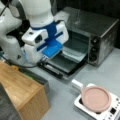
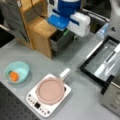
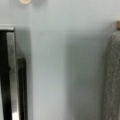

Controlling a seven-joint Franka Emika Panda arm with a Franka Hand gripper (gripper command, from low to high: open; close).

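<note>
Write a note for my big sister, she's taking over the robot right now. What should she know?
Hand: up in the air between the open oven door and the wooden cabinet, holding nothing that shows.
Oven: door folded down flat.
Cabinet drawer: pulled out, below the hand.
Pink pan: sits on the white cooker, no lid on.
Blue bowl: holds something orange, away from the hand.
Nothing has been picked up.
</note>
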